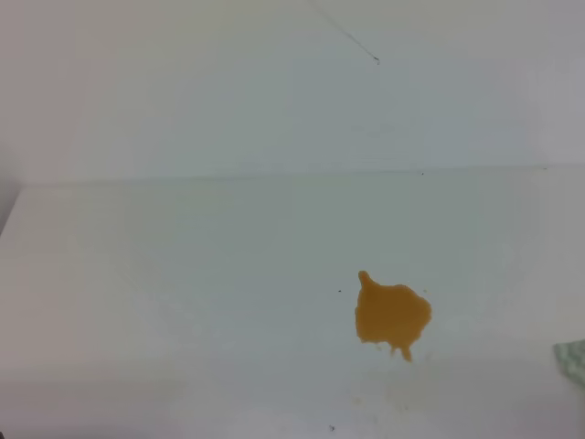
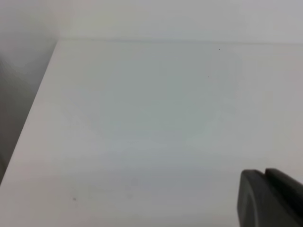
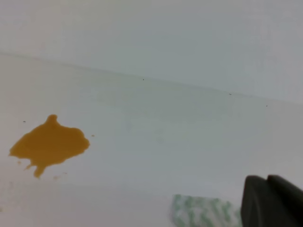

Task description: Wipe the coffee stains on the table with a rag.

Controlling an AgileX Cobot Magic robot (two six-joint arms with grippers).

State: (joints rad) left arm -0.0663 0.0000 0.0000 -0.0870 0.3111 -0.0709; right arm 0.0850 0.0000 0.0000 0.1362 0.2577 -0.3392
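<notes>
Hanging closed and empty, the right gripper [image 3: 272,203] has the rag [image 3: 201,211] just left below, coffee stains [image 3: 49,144] farther left, likely before pickup.

An orange-brown stain [image 3: 49,146] lay left of the rag on the white table [image 3: 165,132]; the striped rag [image 3: 203,211] sat near the dark gripper [image 3: 272,201].
</notes>
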